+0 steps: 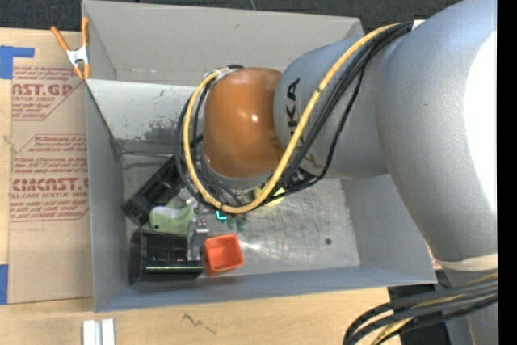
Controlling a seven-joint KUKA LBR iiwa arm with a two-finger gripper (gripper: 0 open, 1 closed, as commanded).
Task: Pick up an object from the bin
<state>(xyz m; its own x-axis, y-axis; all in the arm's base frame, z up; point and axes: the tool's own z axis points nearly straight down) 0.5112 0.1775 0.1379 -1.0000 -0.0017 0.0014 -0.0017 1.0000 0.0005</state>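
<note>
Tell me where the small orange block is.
The small orange block lies by the lower wall of the bin, left of centre in the camera view, just right of the flat black box.

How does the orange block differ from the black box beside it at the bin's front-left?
Colour: the orange block is bright orange, the black box dark. Size: the block is clearly smaller; the box is longer and wider. Place: the box lies near the bin's left wall, the block to its right. Both lie low along the front wall, side by side.
</note>
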